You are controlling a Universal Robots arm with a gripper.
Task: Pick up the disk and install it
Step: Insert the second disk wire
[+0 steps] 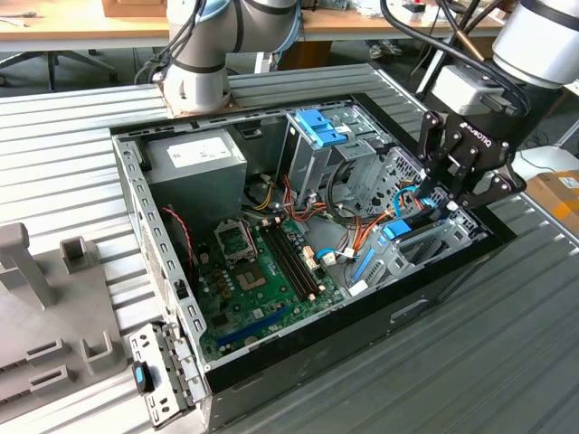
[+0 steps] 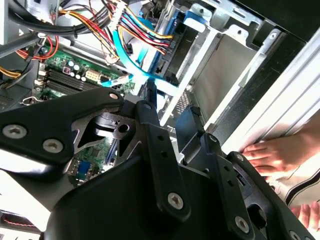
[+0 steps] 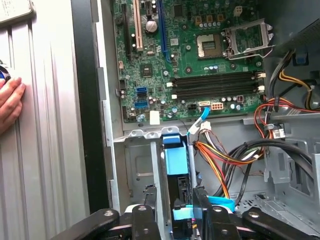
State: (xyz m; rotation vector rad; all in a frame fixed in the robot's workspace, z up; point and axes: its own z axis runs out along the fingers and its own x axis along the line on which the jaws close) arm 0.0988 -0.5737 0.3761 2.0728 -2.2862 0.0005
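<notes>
The disk (image 3: 176, 160) stands on edge in the metal drive bay (image 3: 140, 165) at the front corner of the open computer case, its blue rail facing the first wrist view. In the exterior view its blue edge (image 1: 396, 231) shows low in the bay (image 1: 425, 249) on the exterior view's right. My black gripper (image 1: 432, 201) reaches down into that bay. In the first wrist view the gripper (image 3: 177, 216) has one finger on each side of the disk's end, not yet closed on it. The second wrist view shows a black finger (image 2: 150, 125) beside the blue-edged disk (image 2: 170, 47).
Bundled coloured wires (image 3: 225, 160) and a light blue cable (image 2: 125, 65) run close by the bay. The green motherboard (image 1: 262, 271) lies in the case floor, with a grey power-supply box (image 1: 194, 158) and a blue-latched cage (image 1: 317, 127) behind. A person's hand (image 3: 10, 100) rests on the ribbed table (image 1: 507, 344).
</notes>
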